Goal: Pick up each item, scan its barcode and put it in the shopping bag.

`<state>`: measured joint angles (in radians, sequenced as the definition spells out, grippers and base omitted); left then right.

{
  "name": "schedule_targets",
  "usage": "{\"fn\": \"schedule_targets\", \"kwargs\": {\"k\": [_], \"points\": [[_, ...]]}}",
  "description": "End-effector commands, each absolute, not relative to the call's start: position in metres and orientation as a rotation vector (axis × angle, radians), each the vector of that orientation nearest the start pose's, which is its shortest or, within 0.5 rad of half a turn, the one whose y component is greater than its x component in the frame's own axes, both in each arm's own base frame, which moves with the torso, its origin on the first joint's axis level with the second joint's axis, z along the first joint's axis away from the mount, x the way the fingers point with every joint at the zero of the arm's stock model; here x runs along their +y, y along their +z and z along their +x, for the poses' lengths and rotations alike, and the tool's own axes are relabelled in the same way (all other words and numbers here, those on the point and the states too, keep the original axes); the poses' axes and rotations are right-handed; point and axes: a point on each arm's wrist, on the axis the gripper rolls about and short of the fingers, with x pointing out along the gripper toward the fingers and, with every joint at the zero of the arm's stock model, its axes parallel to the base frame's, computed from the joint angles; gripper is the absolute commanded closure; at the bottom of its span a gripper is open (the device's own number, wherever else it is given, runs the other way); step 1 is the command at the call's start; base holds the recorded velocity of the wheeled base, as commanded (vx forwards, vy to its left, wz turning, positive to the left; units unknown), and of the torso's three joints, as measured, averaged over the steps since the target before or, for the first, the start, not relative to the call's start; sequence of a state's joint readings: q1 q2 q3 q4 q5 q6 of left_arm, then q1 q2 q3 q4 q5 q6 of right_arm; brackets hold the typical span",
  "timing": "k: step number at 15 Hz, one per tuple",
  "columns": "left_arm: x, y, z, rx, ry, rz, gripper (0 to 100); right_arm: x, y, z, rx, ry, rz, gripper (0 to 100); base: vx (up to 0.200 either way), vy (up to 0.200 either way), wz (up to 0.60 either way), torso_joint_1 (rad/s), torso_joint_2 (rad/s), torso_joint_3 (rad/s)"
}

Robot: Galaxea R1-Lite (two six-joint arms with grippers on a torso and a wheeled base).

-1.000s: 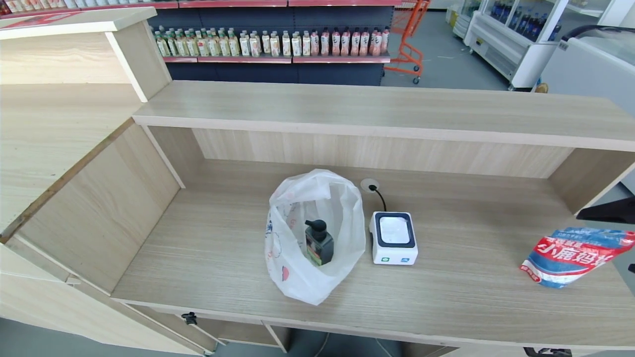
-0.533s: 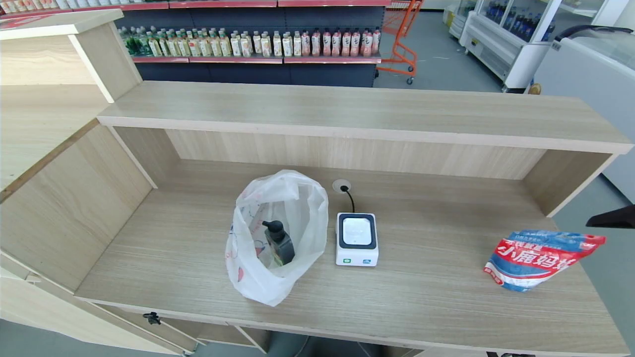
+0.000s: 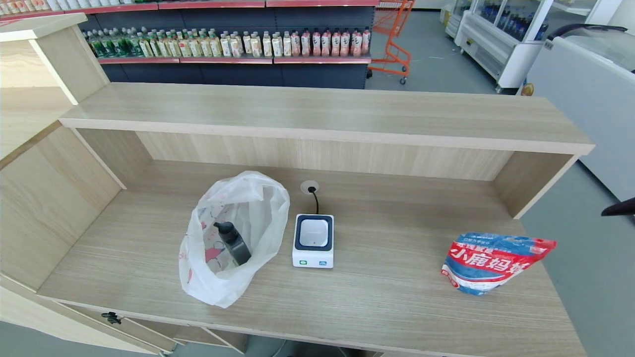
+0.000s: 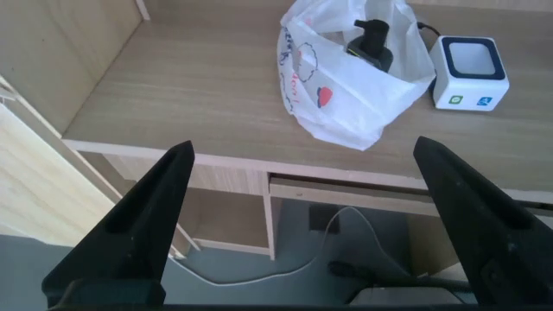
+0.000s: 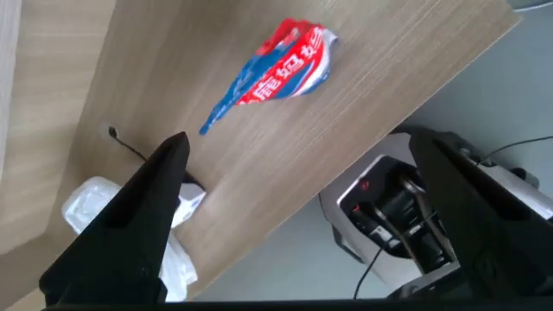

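**Reference.** The scanner (image 3: 313,240) is a white box with a dark-framed window facing up. It stands on the counter (image 3: 397,297) at about mid-width. Its black cable (image 3: 315,201) runs from the back to a round grommet (image 3: 309,187) in the counter just behind it.

**Bag** (image 3: 208,287). White plastic, just left of the scanner, with a narrow gap between the two. The mouth is open and faces up.

**Bottle** (image 3: 237,244). Dark, with a black pump top. It is inside the bag, leaning, with the pump end uppermost.

**Pouch** (image 3: 491,263). Red, white and blue. It lies flat on the counter well to the right of the scanner, near the counter's right end and apart from both grippers.

**Left gripper** (image 4: 304,147). The fingers are spread wide with nothing between them. It hangs off the counter's front edge on the bag side of the scanner, nearer the robot than both bag and scanner.

**Right gripper** (image 5: 301,142). The fingers are likewise spread wide and hold nothing. It hangs high on the pouch side of the scanner, well apart from the pouch.

**Surroundings.** The counter's raised ledge (image 3: 317,111) runs behind the scanner. Beyond it are store shelves (image 3: 228,59) lined with drinks. Further right are an orange cart (image 3: 394,39) and white freezers (image 3: 501,44).
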<state>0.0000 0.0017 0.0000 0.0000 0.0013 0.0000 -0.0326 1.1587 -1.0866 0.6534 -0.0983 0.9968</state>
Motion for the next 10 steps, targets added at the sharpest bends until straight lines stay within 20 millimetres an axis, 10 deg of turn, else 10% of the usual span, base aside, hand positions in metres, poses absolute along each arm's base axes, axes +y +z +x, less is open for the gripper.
{"fn": "schedule_targets", "kwargs": {"k": [1,10], "points": [[0.000,0.076,-0.023,0.002,0.003,0.000,0,-0.015,0.271,0.164,0.628,-0.622,0.972,0,0.000,0.000,0.00,0.000,0.00,0.000],[0.000,0.076,-0.023,0.002,0.002,0.000,0,-0.014,0.205,0.249,0.850,-0.856,0.950,0,0.000,0.000,0.00,0.000,0.00,0.000]]}}
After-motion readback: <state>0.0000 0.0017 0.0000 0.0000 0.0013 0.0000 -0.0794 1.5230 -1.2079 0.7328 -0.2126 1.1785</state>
